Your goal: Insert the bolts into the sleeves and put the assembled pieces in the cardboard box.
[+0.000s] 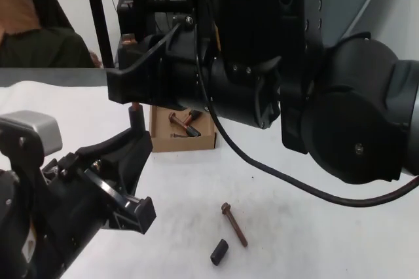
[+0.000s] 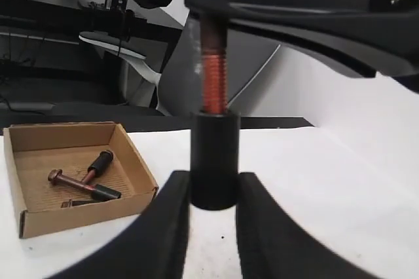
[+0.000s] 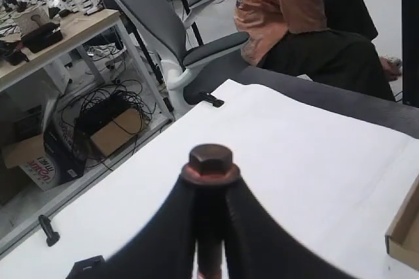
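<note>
step: bolt-into-sleeve, partway | left gripper (image 2: 214, 190) clamped on upright black cylindrical sleeve (image 2: 214, 151), 9 o'clock of brown cardboard box (image 1: 183, 143) | right gripper (image 3: 211, 187) pinching coppery hex-head bolt (image 2: 213, 82), thread entering sleeve top | next: press straight down, axes aligned | loose bolt (image 1: 234, 224) and loose sleeve (image 1: 219, 251) 5 o'clock of box

Black sleeve (image 2: 214, 158), copper-red bolt (image 2: 213, 82), brown cardboard box (image 2: 39, 217).

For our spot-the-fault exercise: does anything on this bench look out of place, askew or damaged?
Nothing looks damaged or spilled. The bolt in the right gripper stands in line with the sleeve held by the left gripper. One loose bolt and loose sleeve lie unassembled on the bench.
</note>
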Controlling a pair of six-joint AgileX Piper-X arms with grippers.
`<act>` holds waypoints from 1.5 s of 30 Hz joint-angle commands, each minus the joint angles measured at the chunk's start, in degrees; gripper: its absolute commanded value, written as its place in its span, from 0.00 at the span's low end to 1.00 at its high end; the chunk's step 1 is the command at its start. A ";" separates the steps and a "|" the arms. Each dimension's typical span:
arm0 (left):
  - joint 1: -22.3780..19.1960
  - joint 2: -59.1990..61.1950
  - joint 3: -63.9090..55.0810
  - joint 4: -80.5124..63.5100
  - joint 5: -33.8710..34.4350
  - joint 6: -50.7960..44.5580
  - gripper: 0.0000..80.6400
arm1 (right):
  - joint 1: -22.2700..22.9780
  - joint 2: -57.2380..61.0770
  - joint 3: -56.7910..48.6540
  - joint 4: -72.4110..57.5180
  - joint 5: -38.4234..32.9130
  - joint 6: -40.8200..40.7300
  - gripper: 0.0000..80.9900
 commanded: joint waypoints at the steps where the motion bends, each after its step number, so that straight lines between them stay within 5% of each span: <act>1: 0.12 -0.55 -0.01 -1.86 -0.66 -0.41 0.02 | 0.07 -0.30 0.07 0.66 0.55 -1.75 0.01; 11: 0.12 -0.55 -1.19 -4.71 -4.09 -0.02 0.02 | 0.35 -1.04 0.07 7.17 -8.66 -1.24 0.05; 13: 0.12 -0.55 -1.82 -4.60 -4.09 2.72 0.02 | 0.35 -1.36 0.07 8.75 -10.53 -1.24 0.26; 16: 0.12 -0.55 -2.32 -3.51 -3.98 5.23 0.02 | 0.35 -2.42 0.07 11.31 -9.11 1.18 0.86; 22: 3.49 -0.55 -2.70 4.44 -2.75 5.14 0.02 | 0.06 -8.12 0.07 19.54 4.90 1.32 0.86; 25: 8.65 1.32 -3.65 4.71 2.77 4.54 0.02 | -0.03 -10.70 0.07 26.85 5.31 1.95 0.76; 31: 19.98 17.29 -11.32 5.80 14.86 5.26 0.02 | 0.09 -9.76 0.07 41.41 5.31 17.02 0.66; 36: 18.50 29.64 -18.24 -1.88 10.30 9.90 0.02 | 0.71 -4.63 0.07 41.71 5.90 27.17 0.66; 39: 17.65 35.94 -22.57 -4.34 14.49 10.91 0.02 | 0.71 -1.42 0.07 41.89 5.65 34.64 0.66; 45: 17.67 46.65 -31.67 -0.93 18.00 10.74 0.02 | 0.71 2.53 0.07 42.71 9.18 35.35 0.66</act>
